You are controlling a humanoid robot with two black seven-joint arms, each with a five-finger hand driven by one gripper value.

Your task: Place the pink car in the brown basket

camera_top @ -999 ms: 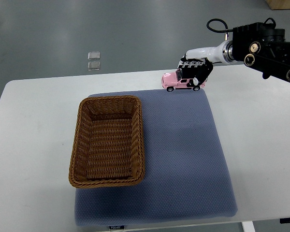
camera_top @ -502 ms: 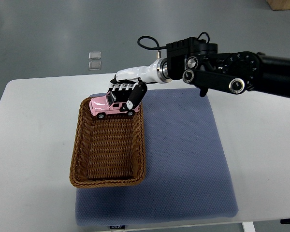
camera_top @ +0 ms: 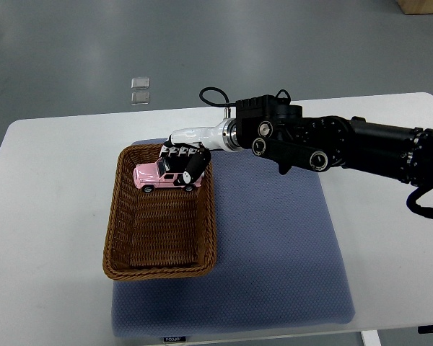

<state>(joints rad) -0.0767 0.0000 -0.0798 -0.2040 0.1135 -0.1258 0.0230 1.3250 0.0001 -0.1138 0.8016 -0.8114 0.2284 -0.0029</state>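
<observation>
The pink car (camera_top: pixel 153 176) is a small toy with black wheels. My right hand (camera_top: pixel 182 161) is shut on it and holds it over the far end of the brown basket (camera_top: pixel 120 223), just inside the rim. The hand's black fingers (camera_top: pixel 193 167) wrap the car's rear half. The right arm reaches in from the right edge across the mat. The basket is a rectangular wicker one and nothing else shows inside it.
The basket stands on the left part of a blue-grey mat (camera_top: pixel 281 238) on a white table (camera_top: pixel 43 216). Two small clear squares (camera_top: pixel 140 89) lie on the floor beyond the table.
My right hand has carried the pink car from the mat's far right edge leftward to the basket, then lowered it slightly inside the far rim.
</observation>
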